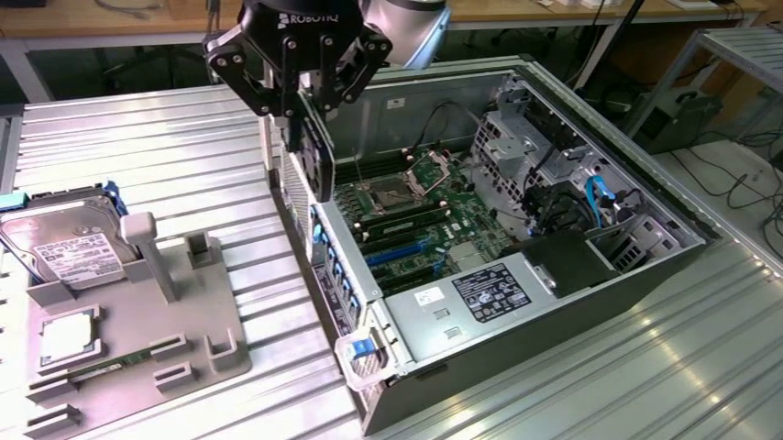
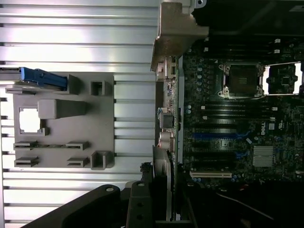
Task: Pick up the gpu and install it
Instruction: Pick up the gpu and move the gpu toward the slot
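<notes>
Hand (image 1: 300, 108): matte black, two-fingered, open linkage bars with round pivot pins at each joint. White block lettering (image 1: 308, 18) across the hand's body, reads ROBOTIQ. Just behind the hand, arm segment (image 1: 410, 27): rounded, pale silver-grey, glossy. Wrist view: the hand's black casing, smooth and curved, one small bright screw (image 2: 110, 189) in it

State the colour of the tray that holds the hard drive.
Grey. The tray shows best in the exterior view.

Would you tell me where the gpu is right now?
The gpu hangs in the gripper, over the open computer case's wall on the exterior view's left.
</notes>
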